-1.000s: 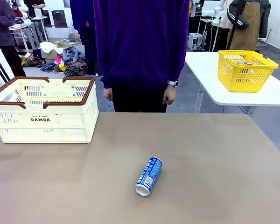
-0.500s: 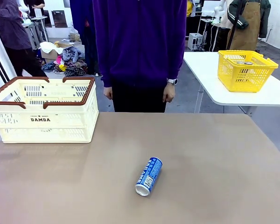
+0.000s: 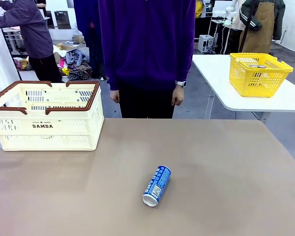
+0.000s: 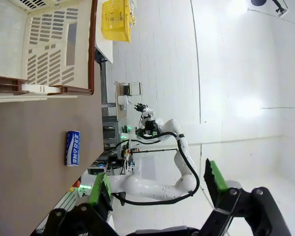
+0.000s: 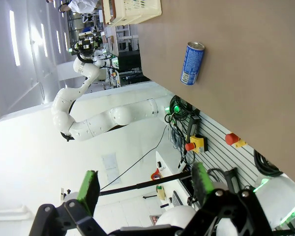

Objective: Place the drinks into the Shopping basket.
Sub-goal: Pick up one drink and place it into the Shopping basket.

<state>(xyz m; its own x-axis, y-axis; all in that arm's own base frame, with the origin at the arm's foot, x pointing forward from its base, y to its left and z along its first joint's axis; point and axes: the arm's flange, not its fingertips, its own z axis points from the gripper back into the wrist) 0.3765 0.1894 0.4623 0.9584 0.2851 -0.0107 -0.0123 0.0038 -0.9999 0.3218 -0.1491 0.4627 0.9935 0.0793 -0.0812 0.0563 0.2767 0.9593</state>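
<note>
One blue drink can (image 3: 157,186) is seen lying on its side on the desk (image 3: 226,162), well apart from the Shopping basket (image 3: 44,129) at the far left. The left hand (image 4: 156,179) and right hand (image 5: 145,181) are both spread open, nothing gripped. The can could get rolled away if nudged off-centre.

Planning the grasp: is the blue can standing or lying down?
Lying on its side: the can rests lengthwise on the table, its silver end toward the robot.
</note>
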